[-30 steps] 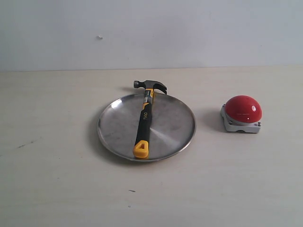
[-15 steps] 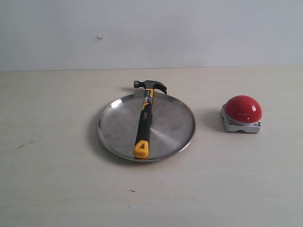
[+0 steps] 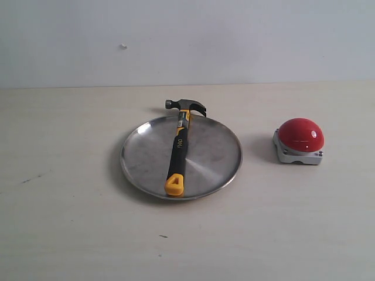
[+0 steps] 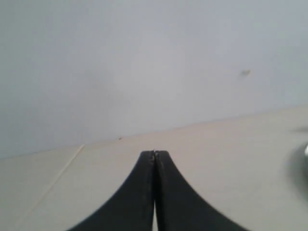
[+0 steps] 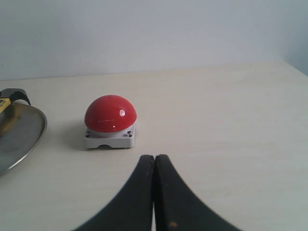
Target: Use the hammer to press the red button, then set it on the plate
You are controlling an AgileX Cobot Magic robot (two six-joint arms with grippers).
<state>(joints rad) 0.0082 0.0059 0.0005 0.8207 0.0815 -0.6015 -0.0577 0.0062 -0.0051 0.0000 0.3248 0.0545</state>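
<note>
Exterior view: hammer (image 3: 178, 146) lay on the plate (image 3: 146, 155), handle across the middle, yellow end by the near rim, dark head overhanging the far rim; red button (image 3: 300, 134) sat on the desk (image 3: 70, 222) to the right of the plate, apart from it, dome up on its grey base. Left wrist view: left claw (image 4: 154, 154) fully closed, dark tips meeting, nothing held; pale desk and wall beyond it. Right wrist view: right claw (image 5: 154, 157) likewise closed tip to tip, gripping nothing; red button (image 5: 110, 113) stood on the desk ahead of the tips, not touched; plate rim and hammer head showed at the frame's edge.
</note>
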